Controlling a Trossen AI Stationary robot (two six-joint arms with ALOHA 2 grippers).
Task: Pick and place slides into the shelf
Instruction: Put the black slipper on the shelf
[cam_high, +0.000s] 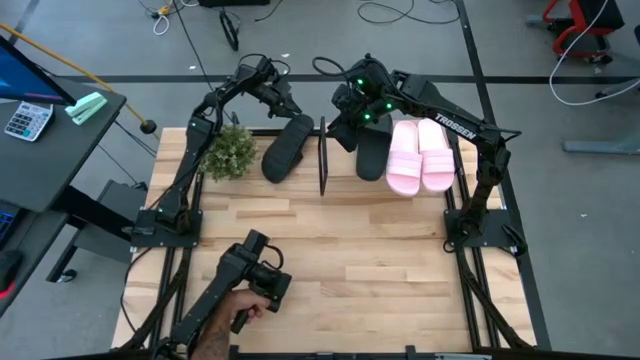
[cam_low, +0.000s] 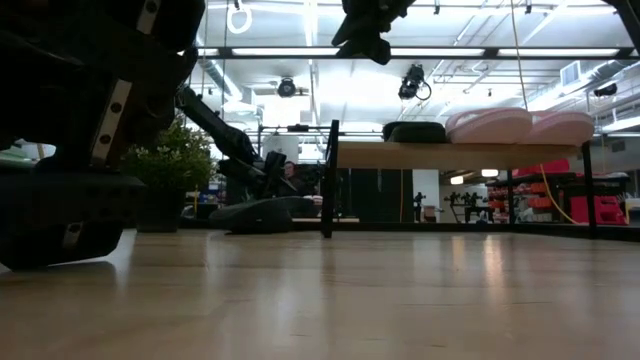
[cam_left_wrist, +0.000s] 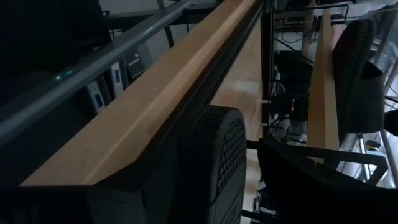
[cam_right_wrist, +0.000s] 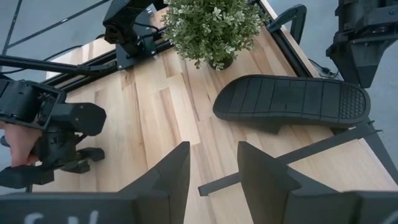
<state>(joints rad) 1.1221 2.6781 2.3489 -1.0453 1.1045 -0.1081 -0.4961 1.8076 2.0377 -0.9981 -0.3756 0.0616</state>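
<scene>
A black slide (cam_high: 288, 148) lies sole up on the table left of the shelf (cam_high: 323, 160), its tread plain in the right wrist view (cam_right_wrist: 292, 102). On the shelf's top board (cam_low: 450, 155) lie another black slide (cam_high: 372, 155) and two pale pink slides (cam_high: 405, 160) (cam_high: 437, 158). My left gripper (cam_high: 283, 103) is at the lone slide's far end, open, with one finger (cam_left_wrist: 292, 177) a gap away from the sole (cam_left_wrist: 217, 155). My right gripper (cam_right_wrist: 211, 180) hovers open and empty over the shelf's left end (cam_high: 347, 115). My left gripper stands around the far end of the black slide (cam_right_wrist: 348, 99), coming from above and the far side. The slide itself hides the other finger, so I cannot tell whether the gripper touches it. The slide rests on the table (cam_low: 260, 213).
A small potted plant (cam_high: 230, 150) stands just left of the lone slide. A person's hand (cam_high: 235, 320) holds a dark hand-held device (cam_high: 260, 275) over the table's near left part, large in the low view (cam_low: 80, 130). Bare wood lies in the table's middle and near right.
</scene>
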